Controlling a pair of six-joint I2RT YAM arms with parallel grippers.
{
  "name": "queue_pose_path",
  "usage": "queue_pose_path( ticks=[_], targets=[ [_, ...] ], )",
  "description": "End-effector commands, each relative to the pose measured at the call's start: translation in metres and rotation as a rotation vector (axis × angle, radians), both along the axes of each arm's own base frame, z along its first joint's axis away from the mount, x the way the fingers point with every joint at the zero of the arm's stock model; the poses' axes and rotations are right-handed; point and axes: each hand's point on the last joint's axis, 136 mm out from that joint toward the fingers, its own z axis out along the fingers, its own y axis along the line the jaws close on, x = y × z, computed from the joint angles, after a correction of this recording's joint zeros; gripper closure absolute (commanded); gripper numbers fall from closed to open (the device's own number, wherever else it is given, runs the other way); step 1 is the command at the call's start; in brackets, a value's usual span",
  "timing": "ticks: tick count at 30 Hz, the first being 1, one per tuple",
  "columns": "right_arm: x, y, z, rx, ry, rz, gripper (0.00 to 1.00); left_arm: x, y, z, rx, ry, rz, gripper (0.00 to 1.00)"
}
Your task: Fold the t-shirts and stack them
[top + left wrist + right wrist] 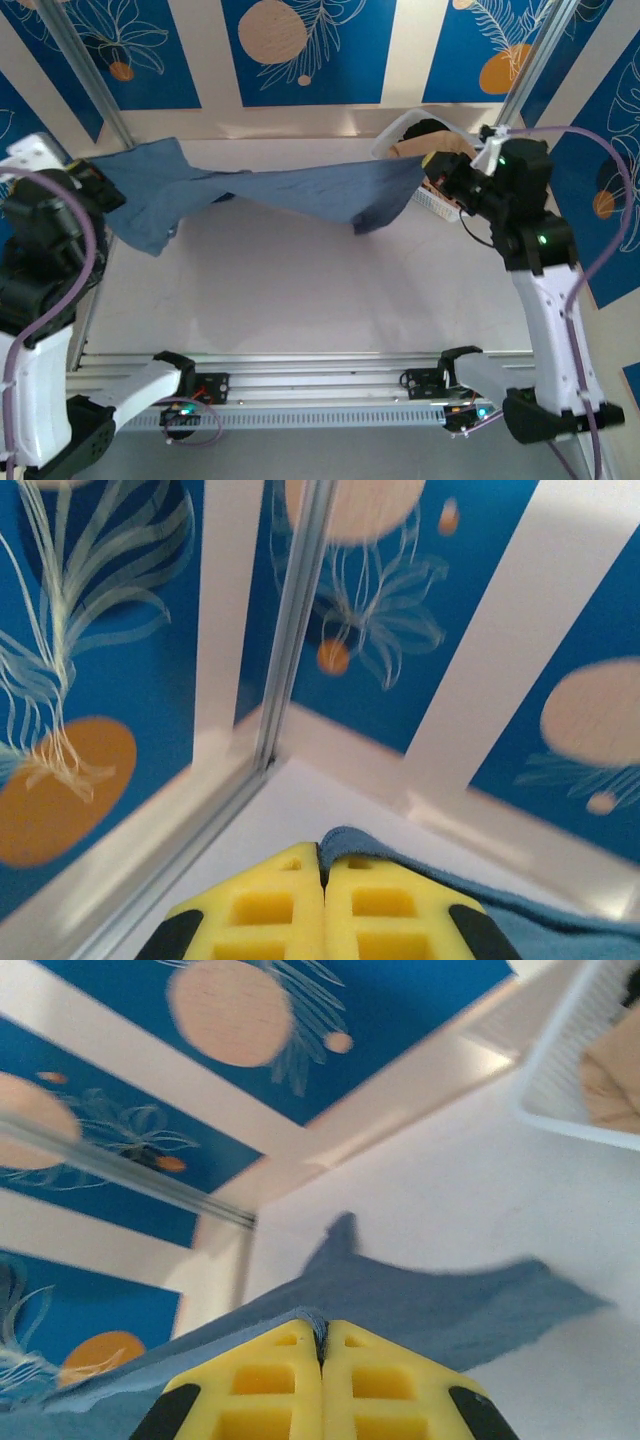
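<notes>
One blue t-shirt (300, 190), pinched by left hand (322, 852), right hand (322, 1335)

**Soft cloth, hard plastic, satin metal**

The slate-blue t-shirt (300, 190) is matt cloth, soft and lightly creased; the tan-beige t-shirt (610, 1085) looks equally dull. The basket (570, 1050) is white lattice plastic. The table (300, 290) is smooth, matt white. The rail (320, 372) is satin metal. The left gripper (322, 870) and right gripper (322, 1345) carry yellow fingers — matt moulded plastic.

Blue t-shirt (300, 190) stretched left to right over far table (300, 290) blocks that strip; white basket (436, 204) crowds far-right corner; near half of table open for passing.
</notes>
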Motion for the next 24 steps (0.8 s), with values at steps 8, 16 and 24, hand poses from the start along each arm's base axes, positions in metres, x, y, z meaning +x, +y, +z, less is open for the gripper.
queue_pose_path(
  ticks=[8,16,24],
  targets=[
    [0.031,0.023,0.027,0.06,-0.044,0.101,1.0,0.073,-0.026,0.048,0.097,0.021,-0.042,1.0],
    [0.134,0.066,-0.023,0.1,0.058,0.215,1.0,0.211,-0.033,-0.046,-0.031,0.257,-0.146,1.0],
    [0.207,0.08,0.031,0.112,-0.111,0.256,1.0,0.249,-0.015,0.015,-0.058,0.031,-0.227,1.0]
  ],
)
